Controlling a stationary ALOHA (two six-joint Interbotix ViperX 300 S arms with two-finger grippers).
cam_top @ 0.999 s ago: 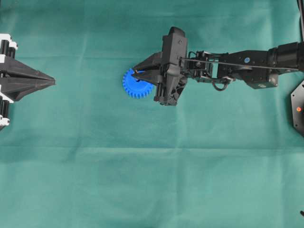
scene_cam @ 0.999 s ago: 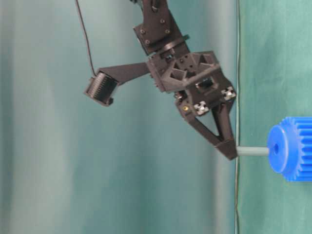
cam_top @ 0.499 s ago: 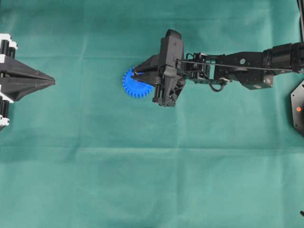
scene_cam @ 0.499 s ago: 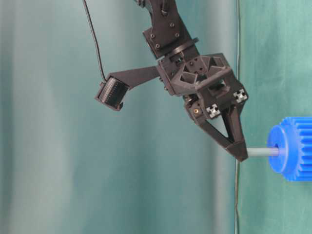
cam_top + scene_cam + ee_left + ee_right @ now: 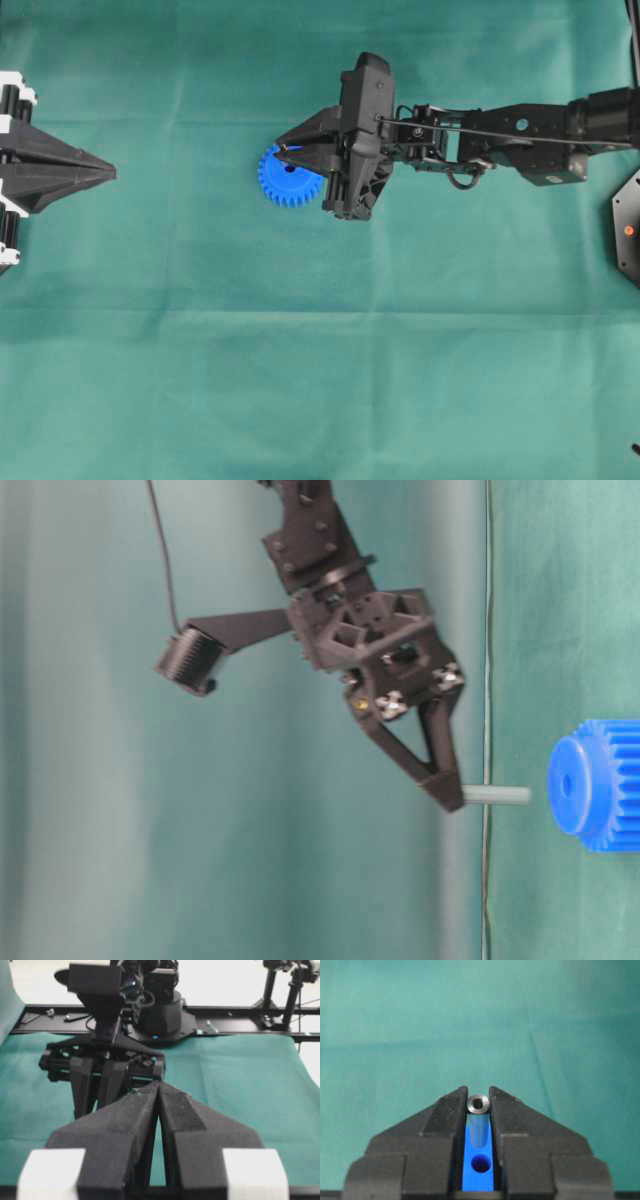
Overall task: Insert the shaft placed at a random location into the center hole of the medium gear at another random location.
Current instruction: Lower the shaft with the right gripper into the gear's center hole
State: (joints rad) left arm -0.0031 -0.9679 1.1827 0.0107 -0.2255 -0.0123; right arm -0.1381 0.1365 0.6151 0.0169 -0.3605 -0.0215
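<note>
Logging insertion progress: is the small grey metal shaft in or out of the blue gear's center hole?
Out. The grey metal shaft, in the right gripper, stops short of the blue toothed gear.

Open cloth (image 5: 300, 350) all around medium gear (image 5: 285, 182) (only right gripper (image 5: 284, 151) overhead); left gripper (image 5: 112, 174) well apart.
</note>
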